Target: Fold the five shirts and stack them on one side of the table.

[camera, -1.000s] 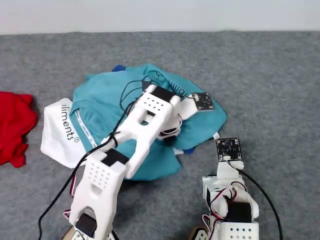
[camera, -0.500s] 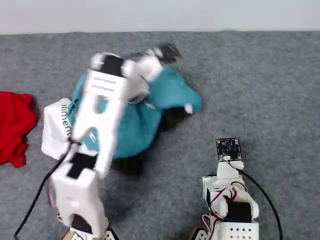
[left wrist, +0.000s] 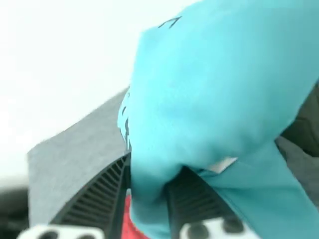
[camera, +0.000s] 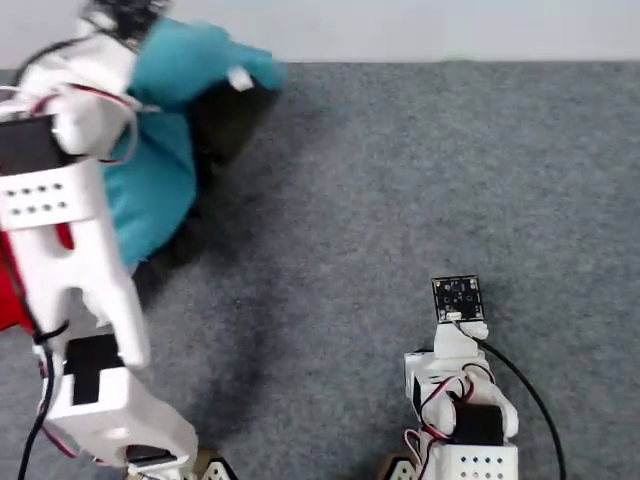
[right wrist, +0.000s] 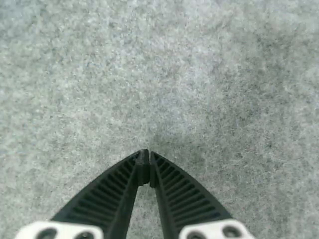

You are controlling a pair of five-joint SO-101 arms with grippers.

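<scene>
**Left claw pinches the teal shirt at the far left corner**

We see our left gripper (left wrist: pixel 149 169) clamped on a bunch of the teal shirt (left wrist: pixel 224 89), with the cloth wedged between its two ribbed fingers and spilling over them. From above, the shirt (camera: pixel 165 150) hangs above the table from the left arm (camera: pixel 60 200), at the far left of the grey table (camera: pixel 420 170). A strip of red cloth (camera: pixel 8 300) peeks out at the left edge, behind that arm. Our right gripper (right wrist: pixel 145 172) has its fingers pressed together on nothing and points down at bare grey surface. Its arm (camera: pixel 460 400) is at the near edge, well apart from the shirt.
</scene>
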